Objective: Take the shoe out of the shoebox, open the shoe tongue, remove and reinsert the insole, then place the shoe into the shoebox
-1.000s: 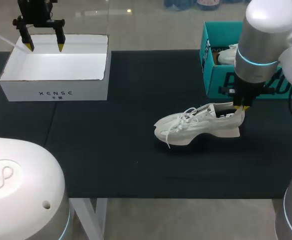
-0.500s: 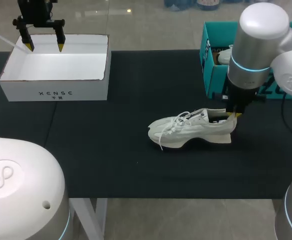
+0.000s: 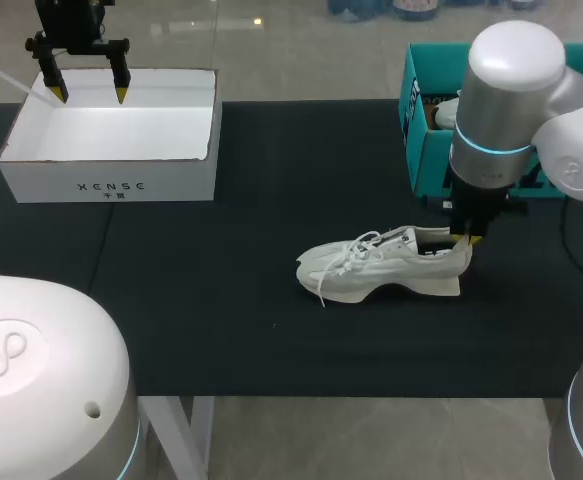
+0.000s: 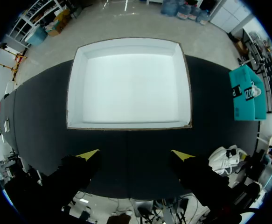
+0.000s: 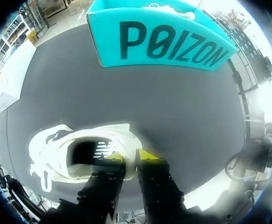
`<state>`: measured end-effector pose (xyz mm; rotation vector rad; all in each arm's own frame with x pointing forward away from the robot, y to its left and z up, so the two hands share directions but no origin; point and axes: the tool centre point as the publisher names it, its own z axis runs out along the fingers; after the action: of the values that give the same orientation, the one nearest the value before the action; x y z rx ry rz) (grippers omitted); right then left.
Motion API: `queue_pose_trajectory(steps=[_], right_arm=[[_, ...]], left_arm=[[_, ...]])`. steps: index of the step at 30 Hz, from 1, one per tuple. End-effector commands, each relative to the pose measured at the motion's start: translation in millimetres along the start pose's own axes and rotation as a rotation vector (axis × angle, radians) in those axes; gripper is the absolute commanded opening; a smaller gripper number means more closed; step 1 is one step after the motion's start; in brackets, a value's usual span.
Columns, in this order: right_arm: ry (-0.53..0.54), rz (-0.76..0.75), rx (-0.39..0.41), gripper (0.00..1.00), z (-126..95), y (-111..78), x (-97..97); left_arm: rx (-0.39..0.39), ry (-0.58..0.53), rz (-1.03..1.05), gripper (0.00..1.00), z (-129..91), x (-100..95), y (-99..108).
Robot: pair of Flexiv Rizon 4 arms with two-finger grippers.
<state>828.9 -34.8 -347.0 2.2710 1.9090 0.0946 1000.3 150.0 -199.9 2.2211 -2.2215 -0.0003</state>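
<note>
At the upper left of the frame the left pincer (image 3: 90,95) hung spread and empty over the far rim of a shallow white open-topped cardboard box (image 3: 111,185), well apart from the work. The white lace-up sneaker (image 3: 381,268) lay out of its box on the black table (image 3: 221,320), right of centre, apparently sole down, with its toe to the left and its heel to the right. The right pincer (image 3: 466,238) came down from above and pinched the heel collar, one finger inside the shoe's opening and one outside. The step in hand looked like setting the shoe down. To do it well, the sole should sit flat before the grip loosens, and the fingers should lift straight up so the soft collar is not dragged. The loose laces (image 3: 346,262) near the toe could snag, so the tongue is better approached from the ankle side, with the other arm brought across to steady the shoe. The teal cardboard shoebox (image 3: 421,150) stood at the upper right, just behind the shoe. Small dark lettering marked the white box's front wall and large dark block letters ran along the teal box's side; neither is read out here.
</note>
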Motion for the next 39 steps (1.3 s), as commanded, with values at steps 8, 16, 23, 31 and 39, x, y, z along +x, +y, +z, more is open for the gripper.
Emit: queue_pose_trajectory(steps=[8, 16, 23, 31, 39], right_arm=[[0.000, 0.027, 0.001, 1.00, -15.4, 5.3, -9.2], [-0.003, 0.001, 0.004, 1.00, -46.0, 12.6, -23.7], [-0.006, -0.017, 0.022, 1.00, -55.1, 15.4, -26.6], [-0.006, -0.017, 0.022, 1.00, -55.1, 15.4, -26.6], [-0.006, -0.017, 0.022, 1.00, -55.1, 15.4, -26.6]], left_arm=[[0.000, 0.000, 0.000, 1.00, 0.1, 0.0, 0.3], [0.000, 0.000, 0.000, 1.00, 0.1, 0.0, 0.3], [0.000, 0.000, 0.000, 1.00, 0.1, 0.0, 0.3], [0.000, 0.000, 0.000, 1.00, 0.1, 0.0, 0.3], [0.000, 0.000, 0.000, 1.00, 0.1, 0.0, 0.3]])
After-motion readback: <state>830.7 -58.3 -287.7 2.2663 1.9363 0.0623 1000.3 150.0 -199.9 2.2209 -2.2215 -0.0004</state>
